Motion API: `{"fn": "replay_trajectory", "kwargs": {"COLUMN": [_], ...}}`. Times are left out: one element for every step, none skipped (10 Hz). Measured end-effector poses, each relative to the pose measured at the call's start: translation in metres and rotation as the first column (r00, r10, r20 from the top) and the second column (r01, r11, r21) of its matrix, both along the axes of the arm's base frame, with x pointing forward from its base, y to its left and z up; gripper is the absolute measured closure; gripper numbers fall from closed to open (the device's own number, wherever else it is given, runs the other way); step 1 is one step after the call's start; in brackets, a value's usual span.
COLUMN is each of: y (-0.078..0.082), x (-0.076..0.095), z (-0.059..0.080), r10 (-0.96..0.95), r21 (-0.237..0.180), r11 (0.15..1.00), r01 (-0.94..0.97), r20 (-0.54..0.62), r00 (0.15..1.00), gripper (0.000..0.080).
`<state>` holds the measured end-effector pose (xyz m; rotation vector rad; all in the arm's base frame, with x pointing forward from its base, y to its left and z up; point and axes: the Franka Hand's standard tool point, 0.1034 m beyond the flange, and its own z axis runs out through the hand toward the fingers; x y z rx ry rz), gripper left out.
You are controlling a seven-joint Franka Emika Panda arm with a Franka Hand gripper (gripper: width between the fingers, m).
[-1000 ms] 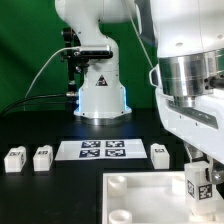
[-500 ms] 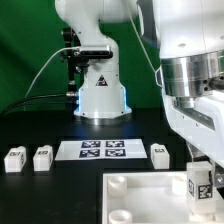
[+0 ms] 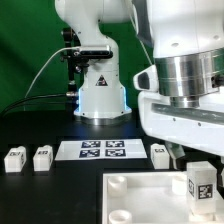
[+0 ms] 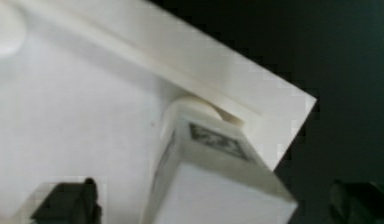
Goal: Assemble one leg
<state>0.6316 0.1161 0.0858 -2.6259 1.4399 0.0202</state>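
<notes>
One leg (image 3: 200, 187) upright, axis vert.

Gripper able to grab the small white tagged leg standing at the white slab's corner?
Likely yes: the gripper is open, fingers straddling the small white tagged leg, nothing else between.

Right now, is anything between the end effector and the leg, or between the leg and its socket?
Nothing visible. In the wrist view the leg sits between the fingers of the open end effector, with a gap on each side. Its end already meets the corner socket of the slab.
</notes>
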Motion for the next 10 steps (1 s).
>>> {"fn": "replay_trajectory", "kwargs": {"y": [0.0006,0.0006,-0.0002,0.0002,0.001,0.0018,0.0008,0.0011,0.0017,0.0009], "x": [-0.0003,-0.0003,-0.0002,-0.0003,-0.0003,-0.0002,0.0,-0.0001,-0.0001,-0.0001], "z": [-0.0004,-0.0004,-0.0006,-0.0007,-0.001,-0.0007,-0.0009,-0.001,-0.001,-0.0011], "r10": [0.088,0.161,0.276,0.338,0.53,0.632,0.642,0.629,0.607,0.601], "r21": [-0.006,-0.011,-0.022,-0.029,-0.08,-0.109,-0.11,-0.108,-0.103,-0.103], "r11": [0.996,0.987,0.961,0.941,0.847,0.772,0.764,0.774,0.793,0.797], "r01": [-0.088,-0.161,-0.275,-0.337,-0.526,-0.626,-0.636,-0.623,-0.601,-0.596], "r20": [0.011,0.02,0.034,0.04,0.036,0.031,0.032,0.032,0.033,0.032], "r00": [0.996,0.987,0.961,0.94,0.847,0.775,0.766,0.776,0.794,0.798], "gripper": [0.0151,0.015,0.015,0.015,0.015,0.015,0.015,0.0265,0.0418,0.0418]}}
